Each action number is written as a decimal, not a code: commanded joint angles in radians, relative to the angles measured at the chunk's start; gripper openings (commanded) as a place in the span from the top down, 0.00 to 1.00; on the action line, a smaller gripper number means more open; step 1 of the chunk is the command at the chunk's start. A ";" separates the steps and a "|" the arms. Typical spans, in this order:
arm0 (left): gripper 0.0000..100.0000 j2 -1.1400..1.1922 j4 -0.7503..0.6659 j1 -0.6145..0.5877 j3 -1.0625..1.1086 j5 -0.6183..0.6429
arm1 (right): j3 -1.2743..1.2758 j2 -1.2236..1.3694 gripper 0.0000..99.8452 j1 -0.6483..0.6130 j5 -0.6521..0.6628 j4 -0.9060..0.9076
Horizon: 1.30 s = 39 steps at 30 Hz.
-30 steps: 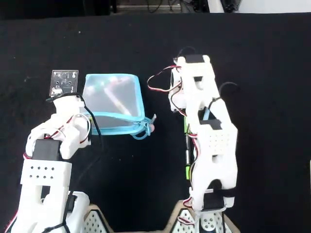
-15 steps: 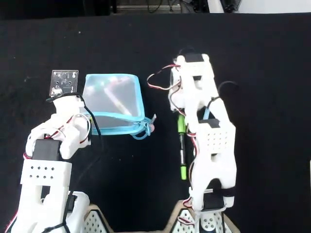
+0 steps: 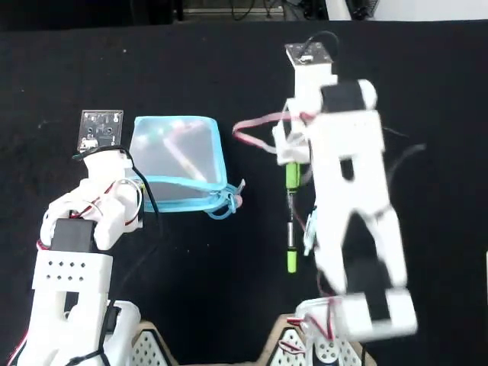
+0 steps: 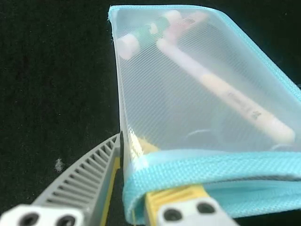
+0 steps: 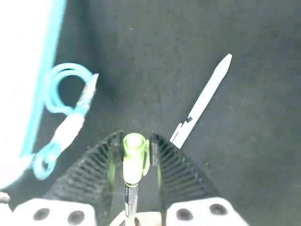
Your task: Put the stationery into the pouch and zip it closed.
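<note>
Translucent pouch with light-blue trim [image 3: 177, 156] held up off black table [image 3: 427, 91] at zip edge; white marker [image 4: 221, 96] and other pens inside. Left gripper [image 4: 126, 141] clamped on pouch's zip-edge corner, grey finger outside, yellow finger behind mesh. Right gripper [image 5: 135, 137] closed around green pen with dark barrel [image 3: 291, 261], beside pouch, not touching it. Blue cord zip pull [image 5: 63, 117] trails from pouch toward green pen. White pen [image 5: 202, 101] on table beyond right gripper from pouch. Left wrist camera's circuit board [image 3: 100, 130] just beside pouch's opposite side.
</note>
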 commanded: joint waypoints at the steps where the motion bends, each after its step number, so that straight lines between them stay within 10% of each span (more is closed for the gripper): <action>1: 0.97 0.005 0.008 -0.010 -0.005 0.006 | 0.064 -0.285 0.99 -0.068 -0.002 -0.072; 14: 0.97 0.005 0.008 -0.010 -0.005 0.006 | 0.294 -0.679 0.99 -0.127 -0.003 -0.345; 24: 0.97 0.005 0.008 -0.010 -0.005 0.006 | 0.297 -0.846 0.99 -0.525 -0.003 -0.434; 39: 0.97 0.005 0.009 -0.010 -0.005 0.006 | 0.774 -1.061 0.99 -0.539 -0.003 -0.974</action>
